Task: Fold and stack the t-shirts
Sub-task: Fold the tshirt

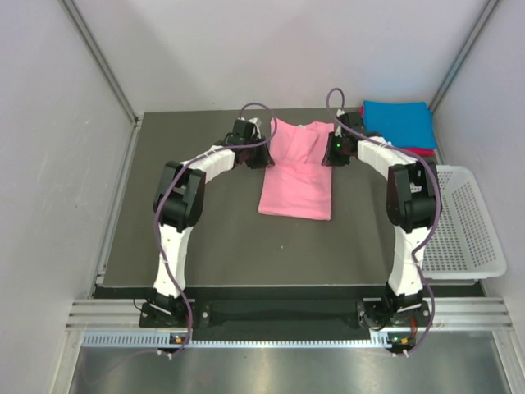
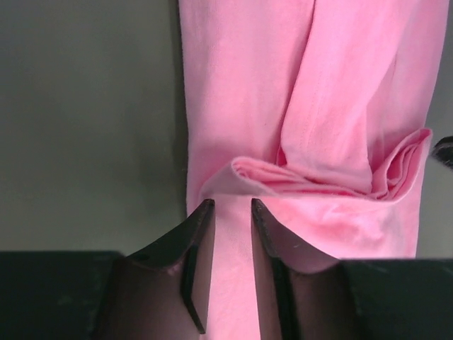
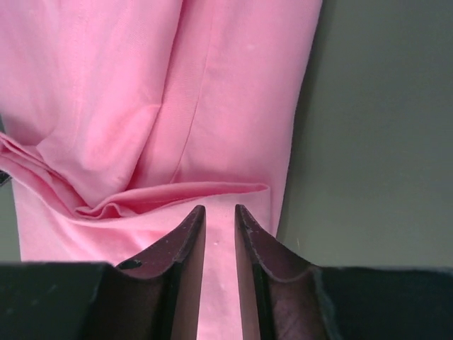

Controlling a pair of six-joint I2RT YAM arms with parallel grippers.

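The light pink t-shirt lies lengthwise in the middle of the dark table, its far part raised and creased into a cross fold. My left gripper is at its far left edge and my right gripper at its far right edge. In the left wrist view the gripper is opening just above the pink cloth, with the shirt's fold just ahead. In the right wrist view the gripper is likewise opening over pink cloth. The bright blue t-shirt lies folded at the far right on the magenta-red one.
A white mesh basket stands off the table's right edge. Grey walls close in the left, far and right sides. The dark table surface shows around the pink shirt.
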